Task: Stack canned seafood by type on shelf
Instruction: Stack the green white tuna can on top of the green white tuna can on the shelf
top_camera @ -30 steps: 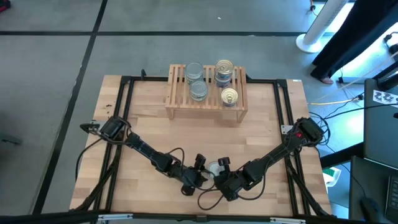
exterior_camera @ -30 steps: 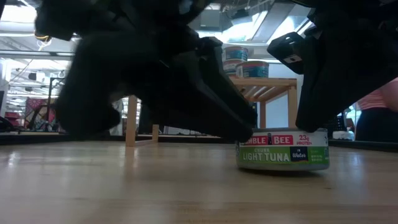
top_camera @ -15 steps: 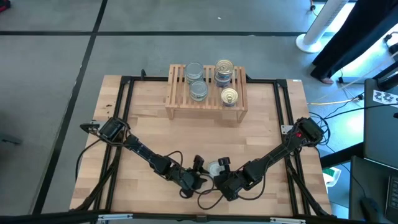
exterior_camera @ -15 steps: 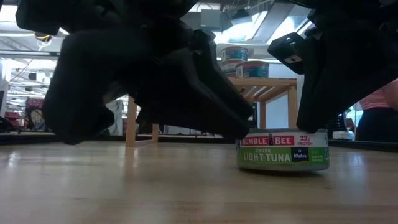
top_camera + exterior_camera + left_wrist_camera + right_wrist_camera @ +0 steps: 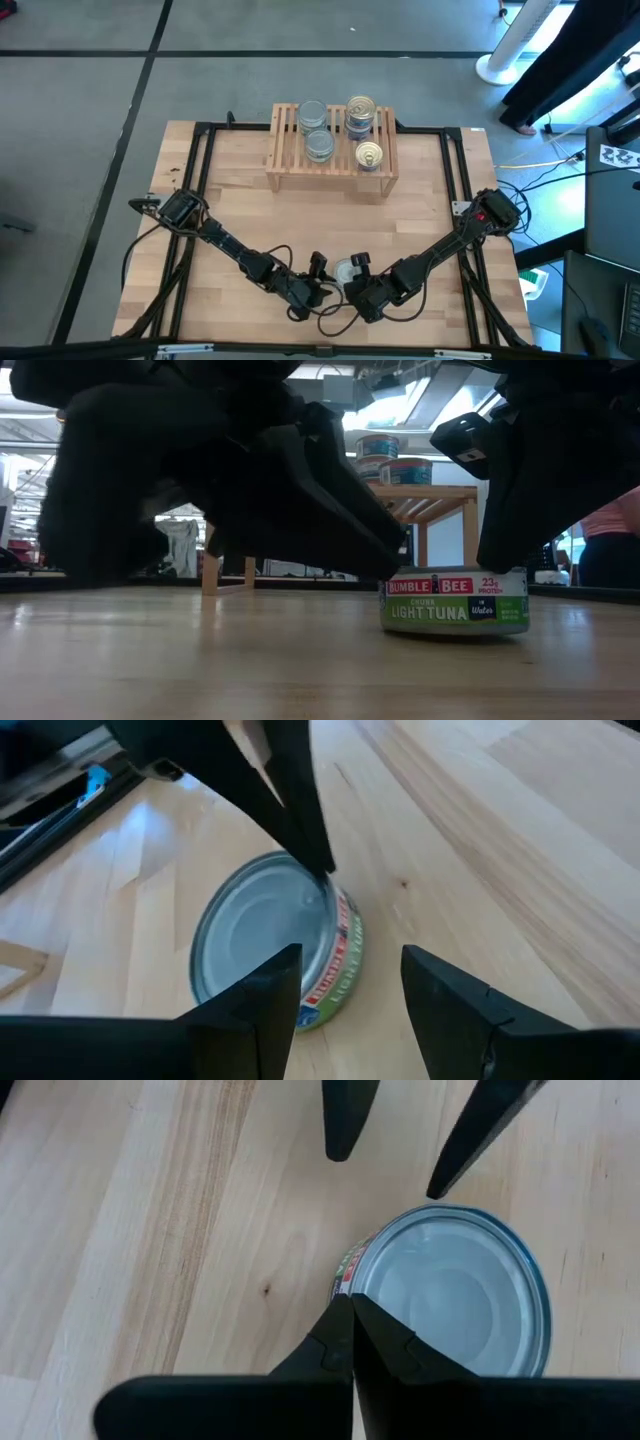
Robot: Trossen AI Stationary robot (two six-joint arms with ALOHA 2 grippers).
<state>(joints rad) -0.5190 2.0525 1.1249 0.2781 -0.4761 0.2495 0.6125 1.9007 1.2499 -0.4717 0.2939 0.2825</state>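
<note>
Over the last second your left arm has slid a little along the near part of the tabletop (image 5: pixel 240 215) while the silver-topped tuna tin (image 5: pixel 345 270) has not moved, and the right arm has kept its place. The left gripper (image 5: pixel 345 985) now stands with its fingers apart just beside the tin's rim, one finger against the label side and the other off on bare wood, so it is lined up but holds nothing. The right gripper (image 5: pixel 352 1342) sits at the tin's opposite edge with its fingers pressed together, tips touching the rim as if bracing or nudging the tin rather than grasping it. For the task, this looks like the last tin waiting to be picked: the shelf (image 5: pixel 285 165) at the far side already carries two stacks, a single gold-topped tin (image 5: pixel 369 154) and a single silver-topped one; one stack is silver-topped (image 5: pixel 314 115), one gold-topped (image 5: pixel 360 106). This tin probably belongs with the silver ones. The tabletop is pale wood planking inside a dark frame, bare apart from the shelf, the tin and cables. Beyond it lies grey floor with dark lines, a white stand base (image 5: pixel 500 65) and, in the low view, a person's pink sleeve (image 5: pixel 612 515) at the right edge.
</note>
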